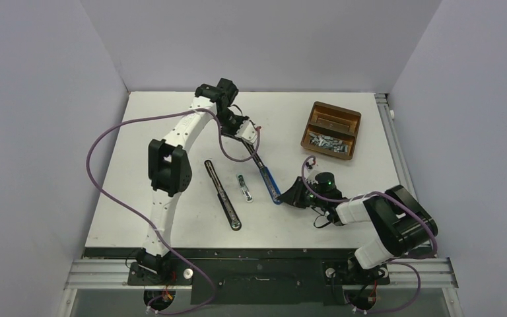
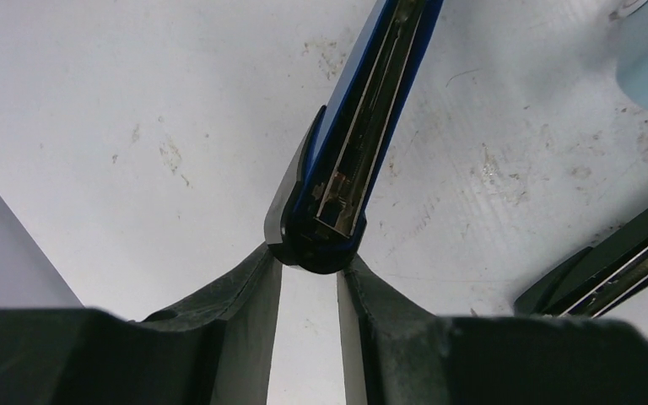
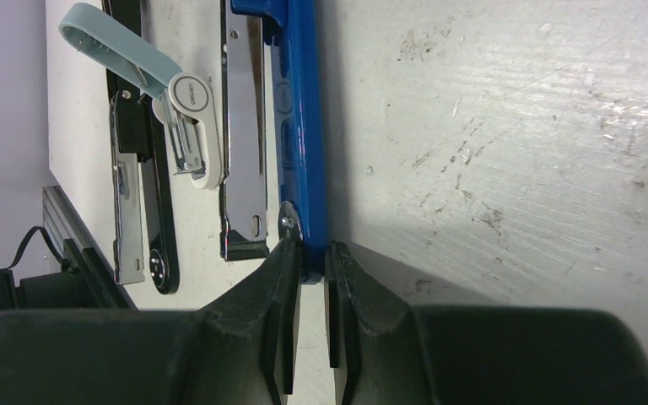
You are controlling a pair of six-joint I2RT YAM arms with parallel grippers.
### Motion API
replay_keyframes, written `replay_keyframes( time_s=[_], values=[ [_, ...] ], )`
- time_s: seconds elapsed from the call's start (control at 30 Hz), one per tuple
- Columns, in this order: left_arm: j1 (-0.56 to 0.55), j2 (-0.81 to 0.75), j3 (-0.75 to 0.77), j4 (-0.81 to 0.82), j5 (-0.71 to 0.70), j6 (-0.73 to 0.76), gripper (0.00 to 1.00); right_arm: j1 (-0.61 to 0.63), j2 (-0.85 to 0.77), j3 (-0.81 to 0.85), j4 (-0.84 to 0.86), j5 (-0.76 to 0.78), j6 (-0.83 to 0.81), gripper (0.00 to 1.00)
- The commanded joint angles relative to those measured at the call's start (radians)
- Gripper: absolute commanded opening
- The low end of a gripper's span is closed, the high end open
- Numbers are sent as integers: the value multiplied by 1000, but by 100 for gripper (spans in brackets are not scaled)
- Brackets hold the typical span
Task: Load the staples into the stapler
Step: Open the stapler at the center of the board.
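The blue stapler (image 1: pixel 266 173) is opened out, its far end raised off the white table, its chrome magazine (image 3: pixel 245 160) beside the blue arm (image 3: pixel 299 126). My left gripper (image 1: pixel 251 137) grips its far black end (image 2: pixel 312 240), with the open channel facing the left wrist camera. My right gripper (image 1: pixel 292 193) is shut on its near blue end (image 3: pixel 308 253). The staples (image 1: pixel 326 140), small silver strips, lie in the near compartment of the brown tray (image 1: pixel 317 112) at the back right, away from both grippers.
A black stapler (image 1: pixel 222 194) lies opened out left of the blue one, and shows in the wrist views (image 2: pixel 607 266) (image 3: pixel 148 211). A small light-blue stapler (image 1: pixel 244 188) (image 3: pixel 177 110) lies between them. Grey walls enclose the table.
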Motion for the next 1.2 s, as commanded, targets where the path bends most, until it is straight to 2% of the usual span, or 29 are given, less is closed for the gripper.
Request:
replay_keyframes(
  time_s=[0.0,0.4,0.57,0.6,0.67,0.7,0.77,0.9,1.0,1.07,1.13,1.17],
  values=[
    [-2,34,32,37,-27,-26,0,2,40,4,-51,-24,-40,8],
    [-26,77,-29,228,-115,-115,0,2,48,6,-53,-44,-38,9],
    [-61,74,-126,448,-277,-267,3,2,41,5,-57,-46,-36,9],
    [-63,77,-130,508,-309,-329,3,2,39,5,-62,-45,-35,9],
    [-45,91,-87,524,-320,-418,6,2,34,2,-65,-46,-35,8],
    [-32,94,-59,519,-308,-464,11,2,31,0,-66,-45,-35,8],
    [0,83,-30,510,-271,-545,26,2,28,-4,-66,-44,-35,9],
    [61,-20,-101,576,-192,-680,60,2,35,-5,-67,-46,-38,8],
    [97,-114,-202,649,-102,-783,76,2,43,-1,-64,-52,-38,9],
    [104,-165,-241,658,-62,-823,82,2,48,5,-66,-60,-39,9],
    [106,-204,-260,646,-39,-881,98,2,44,14,-82,-58,-41,10],
    [106,-226,-260,641,-40,-933,96,2,35,25,-105,-47,-47,17]
  ],
)
